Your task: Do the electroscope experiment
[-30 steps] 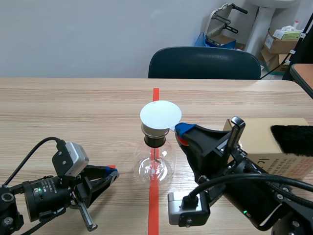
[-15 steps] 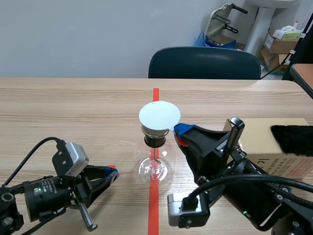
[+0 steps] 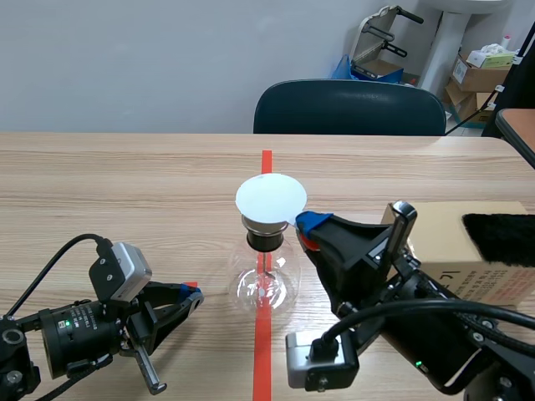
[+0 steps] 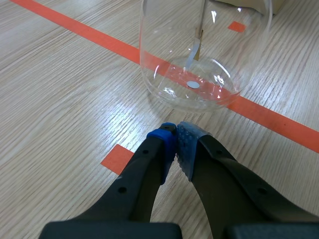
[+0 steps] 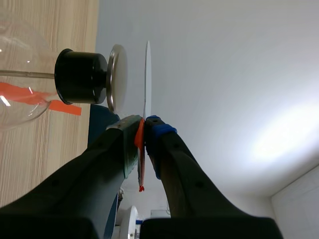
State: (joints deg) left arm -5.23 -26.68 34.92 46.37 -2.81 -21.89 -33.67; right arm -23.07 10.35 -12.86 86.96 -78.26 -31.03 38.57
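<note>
Pinching white disc (image 3: 271, 197) by its rim in right gripper (image 3: 308, 224), holding it flat just above electroscope cap (image 5: 117, 74), not touching; resting left gripper (image 4: 175, 130) pressed together, empty.

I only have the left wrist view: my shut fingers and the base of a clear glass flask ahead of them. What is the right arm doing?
Observer: The right gripper is shut on the orange-red tab of a thin white disc, held level with the flask's top.
Operator: Is the disc touching the flask?
Observer: No. The right wrist view shows a narrow gap between it and the round silver metal plate above the clear glass flask's black stopper.
Operator: Any cloth around?
Observer: A black furry cloth lies on a cardboard box beside the right arm.
</note>
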